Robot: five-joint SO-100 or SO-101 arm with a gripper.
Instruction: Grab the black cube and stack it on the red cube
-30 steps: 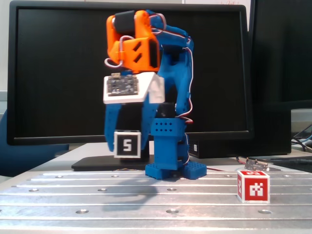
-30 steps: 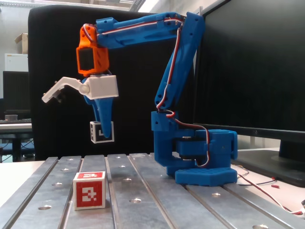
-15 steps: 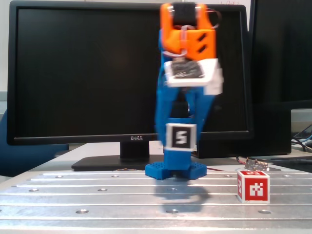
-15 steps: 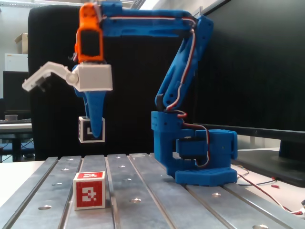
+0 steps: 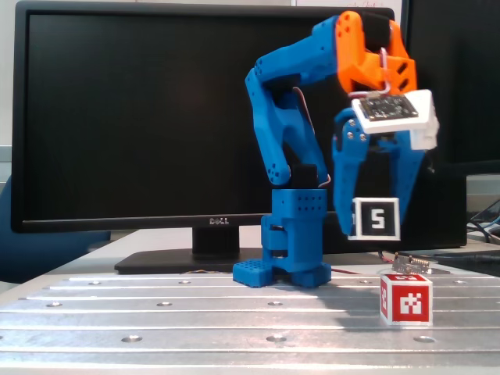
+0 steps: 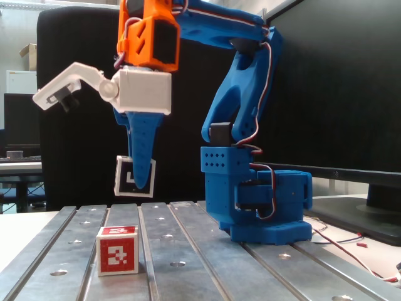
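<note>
The red cube [image 6: 117, 249] sits closest to the lens, resting on the ribbed metal desk [image 6: 207, 269], its red square with the blocky white pattern facing out. Above it the blue arm [image 5: 285, 125] carries the black cube [image 5: 375, 219] in mid-air, clear of the desk. The pincer [image 5: 373, 215] is pinching it, one blue finger on either side (the white "5" shows plainly between them). In both fixed views the held cube hangs higher than the red one and off to one side, not over it.

This looks like the carry step: lifted, not yet aligned. The next move likely calls for shifting the black cube sideways until it is square above the red cube, then lowering gently before letting go, since a skewed placement could slide off.
</note>
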